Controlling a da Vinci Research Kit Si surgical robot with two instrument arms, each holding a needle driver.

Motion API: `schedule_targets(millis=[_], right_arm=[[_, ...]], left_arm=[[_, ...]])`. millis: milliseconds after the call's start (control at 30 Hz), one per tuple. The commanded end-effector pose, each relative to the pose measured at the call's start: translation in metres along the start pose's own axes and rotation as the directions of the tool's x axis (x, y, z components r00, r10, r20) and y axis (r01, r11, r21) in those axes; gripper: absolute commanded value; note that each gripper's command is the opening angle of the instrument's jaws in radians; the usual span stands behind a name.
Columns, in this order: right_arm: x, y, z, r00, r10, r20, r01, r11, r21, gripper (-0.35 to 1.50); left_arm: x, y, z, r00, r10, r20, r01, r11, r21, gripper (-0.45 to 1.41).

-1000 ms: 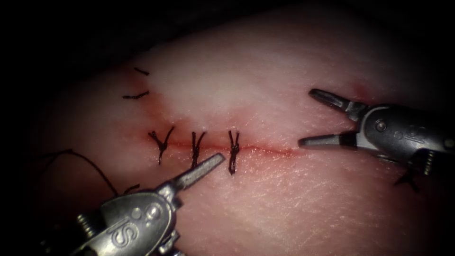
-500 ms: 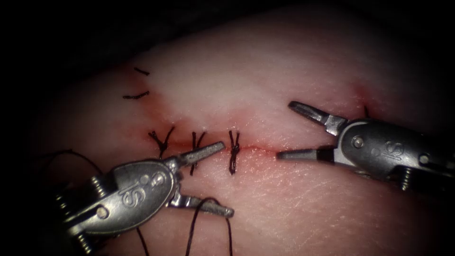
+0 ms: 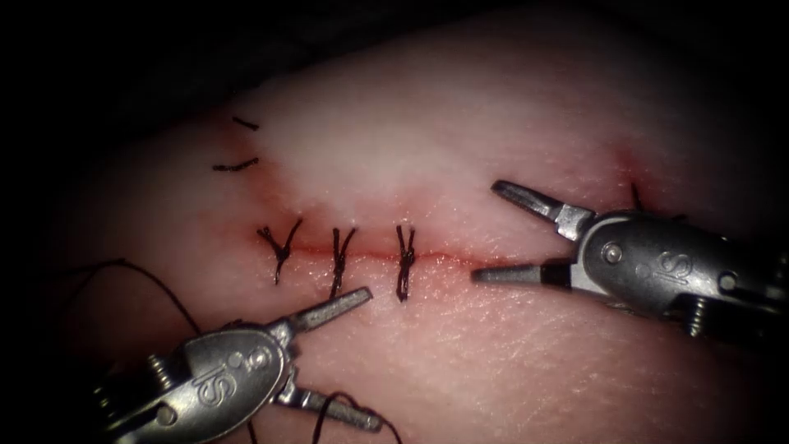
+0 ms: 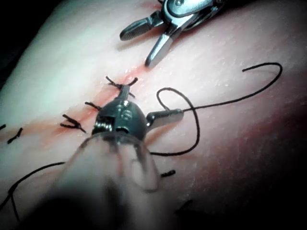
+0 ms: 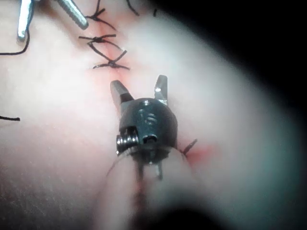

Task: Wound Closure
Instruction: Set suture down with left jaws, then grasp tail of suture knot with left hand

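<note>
Left tool [image 3: 353,360] low at near side, jaws spread wide and holding nothing, upper jaw angled up toward right tool [image 3: 501,234], which enters from right, jaws likewise parted and empty, tips pointing left.

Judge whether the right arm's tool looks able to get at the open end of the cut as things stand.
Probably yes. The right tool hangs with jaws open and holding nothing, its lower tip right by the unstitched end of the cut. The nearest stitch sits further left, and the left tool is below the cut.
</note>
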Motion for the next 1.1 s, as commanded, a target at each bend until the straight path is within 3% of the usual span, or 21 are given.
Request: schedule_targets(millis=[33,167,267,400,567,733,800,1100], right_arm=[[0.0004,0.0001,0.0012,1.000,-0.002,-0.006,0.002,1.000,-0.001,1.43],[0.0004,0.0000,0.0010,1.000,-0.004,-0.008,0.004,1.000,0.001,1.43],[0.0005,-0.0003,0.0009,1.000,-0.004,-0.010,0.004,1.000,0.003,1.43],[0.0006,-0.0004,0.0008,1.000,-0.004,-0.011,0.004,1.000,0.003,1.41],[0.0005,-0.0004,0.0008,1.000,-0.005,-0.009,0.005,1.000,0.006,1.41],[0.0005,-0.0004,0.0006,1.000,-0.011,-0.010,0.011,1.000,0.007,1.41],[0.0004,-0.0004,0.0006,1.000,-0.012,-0.010,0.012,1.000,0.007,1.41],[0.0004,-0.0004,0.0006,1.000,-0.012,-0.007,0.012,1.000,0.008,1.41]], left_arm=[[-0.0002,-0.0007,0.0001,1.000,0.021,0.021,-0.021,1.000,-0.005,0.78],[-0.0031,-0.0004,-0.0019,0.988,0.079,0.131,-0.071,0.995,-0.069,0.81],[-0.0060,-0.0014,-0.0035,0.967,0.105,0.232,-0.097,0.994,-0.044,0.76],[-0.0071,-0.0043,-0.0044,0.964,0.102,0.246,-0.102,0.995,-0.014,0.74],[-0.0042,-0.0066,-0.0037,0.983,0.119,0.142,-0.128,0.990,0.053,0.71],[-0.0007,-0.0063,-0.0022,0.986,0.146,0.086,-0.153,0.985,0.084,0.66],[0.0006,-0.0058,-0.0015,0.983,0.168,0.070,-0.173,0.983,0.067,0.54],[0.0033,-0.0065,0.0008,0.968,0.245,0.047,-0.249,0.962,0.110,0.36]])
